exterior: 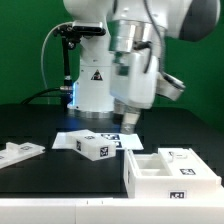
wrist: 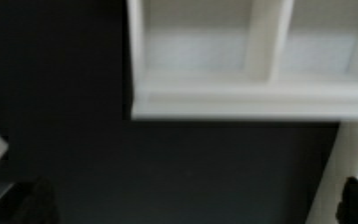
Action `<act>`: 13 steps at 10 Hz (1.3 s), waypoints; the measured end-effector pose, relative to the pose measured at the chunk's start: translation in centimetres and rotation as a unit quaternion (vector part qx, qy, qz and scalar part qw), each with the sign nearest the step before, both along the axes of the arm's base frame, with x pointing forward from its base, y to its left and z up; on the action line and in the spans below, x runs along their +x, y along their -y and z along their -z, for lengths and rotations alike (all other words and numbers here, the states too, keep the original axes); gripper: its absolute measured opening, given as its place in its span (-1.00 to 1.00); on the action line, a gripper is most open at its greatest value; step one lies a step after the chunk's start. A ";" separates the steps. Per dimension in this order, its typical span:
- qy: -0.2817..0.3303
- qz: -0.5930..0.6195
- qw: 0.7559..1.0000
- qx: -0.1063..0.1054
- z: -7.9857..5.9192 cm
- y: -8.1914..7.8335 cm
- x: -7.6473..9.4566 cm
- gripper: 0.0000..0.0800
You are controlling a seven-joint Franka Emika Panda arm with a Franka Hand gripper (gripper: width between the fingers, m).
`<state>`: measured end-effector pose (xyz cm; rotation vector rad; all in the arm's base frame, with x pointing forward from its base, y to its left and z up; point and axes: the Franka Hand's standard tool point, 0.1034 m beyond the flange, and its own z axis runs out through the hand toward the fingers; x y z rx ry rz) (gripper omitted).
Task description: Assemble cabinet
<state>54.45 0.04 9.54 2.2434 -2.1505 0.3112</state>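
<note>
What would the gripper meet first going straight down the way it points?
Probably the bare table, just off the compartmented box. The gripper has open jaws with nothing between. Depth is unclear, so it might clip the box wall.

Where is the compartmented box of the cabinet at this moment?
The compartmented box stands on the table at the exterior view's lower right; the small tagged block is its nearest neighbour, toward the exterior view's left.

A robot lab: green backdrop (exterior: 25, 50), black table (exterior: 60, 172), fixed white arm base (exterior: 90, 90).
</note>
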 end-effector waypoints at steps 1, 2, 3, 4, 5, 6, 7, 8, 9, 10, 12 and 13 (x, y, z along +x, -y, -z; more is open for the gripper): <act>-0.001 -0.005 1.000 0.000 0.1 -0.5 0.1 0.99; -0.001 -0.006 1.000 0.000 0.1 -0.5 0.1 0.99; -0.001 -0.006 1.000 -0.001 0.1 -0.4 0.1 0.99; -0.001 -0.006 1.000 -0.001 0.1 -0.4 0.1 0.99; 0.000 -0.023 1.000 -0.005 0.1 -0.1 0.1 0.99; 0.019 -0.084 0.996 -0.029 0.0 1.4 0.2 0.99; 0.021 -0.101 0.994 -0.039 0.4 2.1 -0.4 0.99; 0.021 -0.125 0.991 -0.048 0.5 2.2 -0.6 0.99; 0.027 -0.177 0.981 -0.070 0.3 2.7 -0.6 0.99; 0.042 -0.204 0.974 -0.094 0.3 3.7 -0.9 0.99; 0.022 -0.273 0.956 -0.106 0.5 3.6 -1.1 0.99; 0.014 -0.312 0.943 -0.116 0.5 4.0 -1.2 0.99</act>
